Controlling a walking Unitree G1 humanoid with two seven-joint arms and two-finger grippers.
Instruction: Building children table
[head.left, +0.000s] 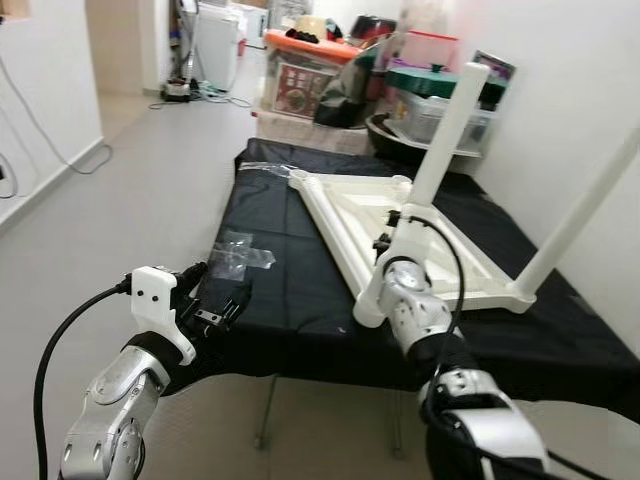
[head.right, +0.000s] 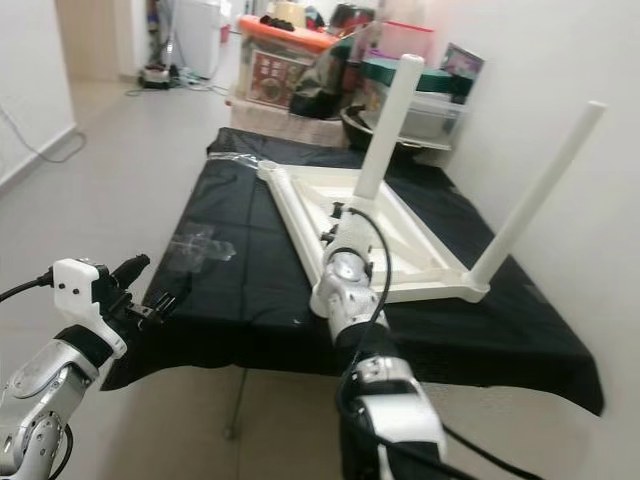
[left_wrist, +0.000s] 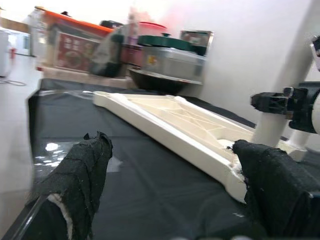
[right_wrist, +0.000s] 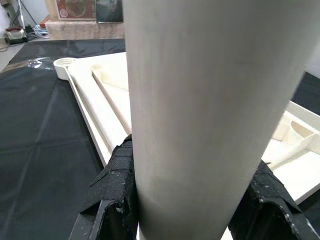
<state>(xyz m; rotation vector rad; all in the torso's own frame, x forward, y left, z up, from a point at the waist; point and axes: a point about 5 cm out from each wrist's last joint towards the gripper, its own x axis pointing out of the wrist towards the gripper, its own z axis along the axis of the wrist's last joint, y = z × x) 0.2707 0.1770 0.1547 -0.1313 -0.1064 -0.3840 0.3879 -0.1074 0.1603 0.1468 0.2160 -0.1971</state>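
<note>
Right gripper (right_wrist: 187, 210) is clamped around a white table leg (head.left: 446, 140) mid-frame, left gripper (head.left: 215, 300) hangs open lower left over the black-covered bench (head.left: 290, 290).

Cream-white tabletop (head.left: 370, 225), white legs (head.left: 447, 135), on black cloth (head.left: 280, 290). Black fingers on right gripper (right_wrist: 190, 200) and left gripper (left_wrist: 170, 200). Silver arms, white wrist housing (head.left: 155, 295). Orange-lidded box (head.left: 305, 45), green lid (head.left: 430, 78).
</note>
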